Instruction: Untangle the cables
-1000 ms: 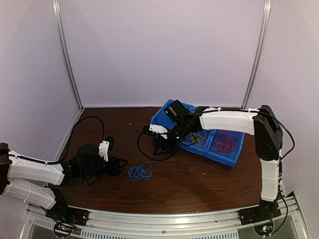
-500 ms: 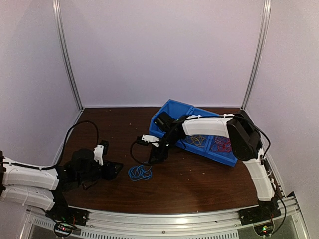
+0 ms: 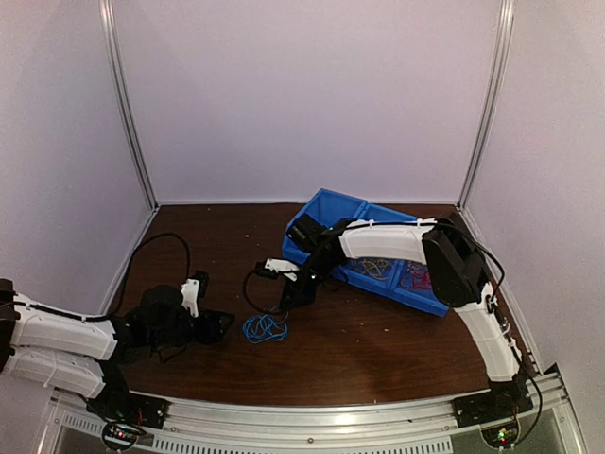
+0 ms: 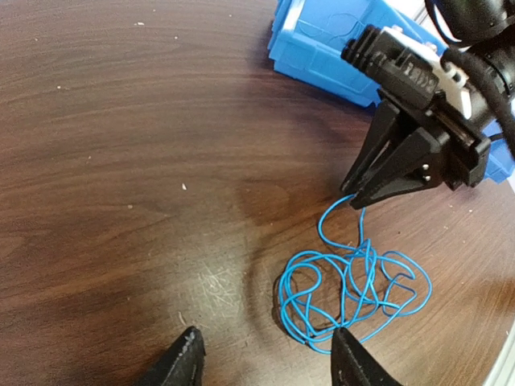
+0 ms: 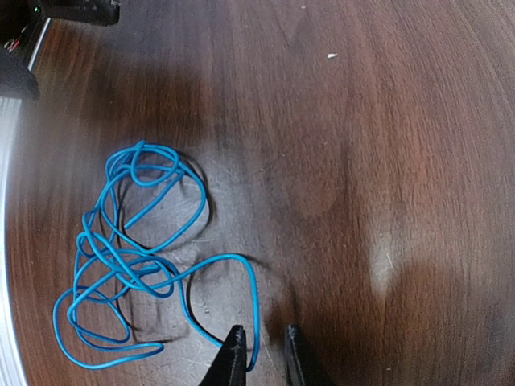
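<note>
While the blue cable (image 4: 354, 288) lies bunched on the table (image 4: 121, 161) between the arms, the right gripper (image 5: 261, 354) is closing on its stray loop; lifting slowly should help, and the left gripper (image 4: 265, 362), spread wide, could pin the bundle

Top view looks dim and soft to me, low res, walls w/ flat purple cast. Wrist cams sharper. I see glare patches on the table (image 5: 386, 265) in right wrist view, dark shadow top left, blur at the left edge. Left wrist: soft shadow under blue cable (image 4: 354, 293), slight falloff at the corners.
</note>
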Controlling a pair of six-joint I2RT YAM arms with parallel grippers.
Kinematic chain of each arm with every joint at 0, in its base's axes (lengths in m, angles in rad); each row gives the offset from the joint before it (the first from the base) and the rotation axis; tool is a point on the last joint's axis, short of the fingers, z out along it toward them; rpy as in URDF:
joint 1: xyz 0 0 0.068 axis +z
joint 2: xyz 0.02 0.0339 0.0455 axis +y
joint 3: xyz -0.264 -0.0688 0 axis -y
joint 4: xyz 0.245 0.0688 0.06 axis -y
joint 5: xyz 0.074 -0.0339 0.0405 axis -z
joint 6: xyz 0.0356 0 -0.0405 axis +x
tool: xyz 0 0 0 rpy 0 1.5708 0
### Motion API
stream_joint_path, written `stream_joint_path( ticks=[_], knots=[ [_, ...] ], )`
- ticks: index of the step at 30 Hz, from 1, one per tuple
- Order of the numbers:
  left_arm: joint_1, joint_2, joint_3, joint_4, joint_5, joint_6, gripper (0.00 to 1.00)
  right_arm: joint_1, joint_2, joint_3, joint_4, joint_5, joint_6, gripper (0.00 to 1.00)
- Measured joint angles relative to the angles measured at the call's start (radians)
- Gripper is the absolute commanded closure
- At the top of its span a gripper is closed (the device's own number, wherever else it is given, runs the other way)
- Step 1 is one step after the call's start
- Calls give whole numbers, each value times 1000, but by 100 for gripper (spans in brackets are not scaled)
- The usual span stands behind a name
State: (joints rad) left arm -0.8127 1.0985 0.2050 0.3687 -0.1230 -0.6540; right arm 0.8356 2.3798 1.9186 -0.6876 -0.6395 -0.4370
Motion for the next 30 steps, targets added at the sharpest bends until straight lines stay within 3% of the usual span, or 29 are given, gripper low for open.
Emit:
stream_joint_path(
  ticks=[5,10,13,17,25,30],
  knots=[
    [0,89,23,31,16,1,45,0,-3,-8,-4,-11,14,77],
    [0,156,57,64,43,1,45,0,-3,-8,-8,-17,26,100],
    [0,180,70,83,59,0,46,0,-5,-8,-21,-21,23,100],
    [0,221,80,103,79,-6,56,0,-44,-8,-59,-27,18,100],
    [0,392,104,174,143,-21,60,0,-284,24,-80,-78,21,100],
    [0,481,167,215,188,-21,61,0,-354,75,-101,-122,16,100]
  ],
)
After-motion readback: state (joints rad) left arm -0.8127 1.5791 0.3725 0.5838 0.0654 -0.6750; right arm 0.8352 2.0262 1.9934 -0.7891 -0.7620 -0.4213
